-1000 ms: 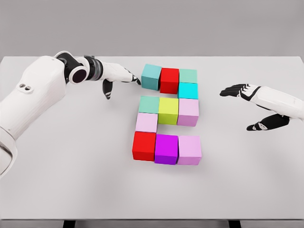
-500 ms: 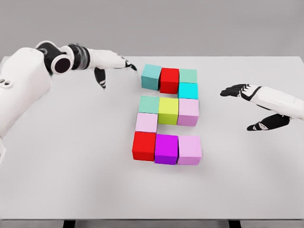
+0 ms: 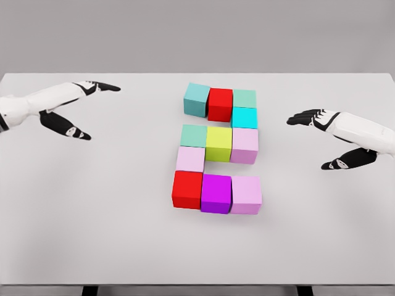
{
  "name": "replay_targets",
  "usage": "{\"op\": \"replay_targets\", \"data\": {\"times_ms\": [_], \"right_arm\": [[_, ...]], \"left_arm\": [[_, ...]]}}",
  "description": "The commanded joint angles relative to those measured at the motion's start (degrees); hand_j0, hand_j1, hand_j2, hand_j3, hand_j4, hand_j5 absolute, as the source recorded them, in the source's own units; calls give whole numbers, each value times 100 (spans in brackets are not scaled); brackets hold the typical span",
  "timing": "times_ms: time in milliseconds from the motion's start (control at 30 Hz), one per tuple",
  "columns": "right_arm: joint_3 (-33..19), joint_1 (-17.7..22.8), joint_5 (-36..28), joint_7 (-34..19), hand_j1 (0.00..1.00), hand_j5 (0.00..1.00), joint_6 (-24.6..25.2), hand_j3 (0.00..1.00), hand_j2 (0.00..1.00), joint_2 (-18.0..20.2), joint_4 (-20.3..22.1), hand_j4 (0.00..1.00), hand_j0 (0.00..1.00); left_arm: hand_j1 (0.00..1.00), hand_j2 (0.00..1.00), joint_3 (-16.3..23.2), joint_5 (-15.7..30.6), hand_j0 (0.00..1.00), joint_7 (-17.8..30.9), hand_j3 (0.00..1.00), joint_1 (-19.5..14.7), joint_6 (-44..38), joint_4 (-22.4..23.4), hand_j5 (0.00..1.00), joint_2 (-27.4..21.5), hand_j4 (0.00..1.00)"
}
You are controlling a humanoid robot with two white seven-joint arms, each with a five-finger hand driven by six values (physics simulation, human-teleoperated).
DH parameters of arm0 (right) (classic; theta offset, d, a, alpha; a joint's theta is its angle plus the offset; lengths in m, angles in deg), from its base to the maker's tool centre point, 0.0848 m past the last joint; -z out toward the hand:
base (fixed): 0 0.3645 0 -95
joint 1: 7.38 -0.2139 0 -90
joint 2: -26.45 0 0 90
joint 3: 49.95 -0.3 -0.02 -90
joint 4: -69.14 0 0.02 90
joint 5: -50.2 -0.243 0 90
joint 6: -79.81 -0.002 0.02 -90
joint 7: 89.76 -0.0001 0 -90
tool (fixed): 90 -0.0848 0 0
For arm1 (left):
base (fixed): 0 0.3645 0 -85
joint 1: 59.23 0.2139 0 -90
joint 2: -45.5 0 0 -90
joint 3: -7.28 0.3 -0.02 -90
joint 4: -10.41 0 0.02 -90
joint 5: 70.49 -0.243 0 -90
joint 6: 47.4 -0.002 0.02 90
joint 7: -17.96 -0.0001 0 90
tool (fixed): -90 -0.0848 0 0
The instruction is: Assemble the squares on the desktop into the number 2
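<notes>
Coloured cubes sit pressed together at the middle of the pale grey desk in the head view, the only view given, and they already read as a blocky 2. Its top bar runs from a teal cube through a red cube to a green cube; a cyan cube drops down the right side to the middle bar, made of a sea-green cube, an olive-yellow cube and a pale pink cube. A second pale pink cube carries the stroke down the left to the bottom bar: a second red cube, a magenta cube and a lilac-pink cube. Neighbours touch, so the figure looks finished. The left hand hovers well apart on the far left, fingers spread and holding nothing; the right hand hangs likewise open off to the right. Both probably stand clear so as not to nudge the shape.
</notes>
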Motion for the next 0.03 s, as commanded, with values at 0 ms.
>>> {"op": "replay_targets", "data": {"times_ms": [0], "right_arm": [[0, 0, -45, 3, 100, 100, 17, 100, 100, 8, -1, 100, 100]], "left_arm": [[100, 100, -81, 115, 100, -3, 100, 0, -9, -45, 100, -59, 100]]}}
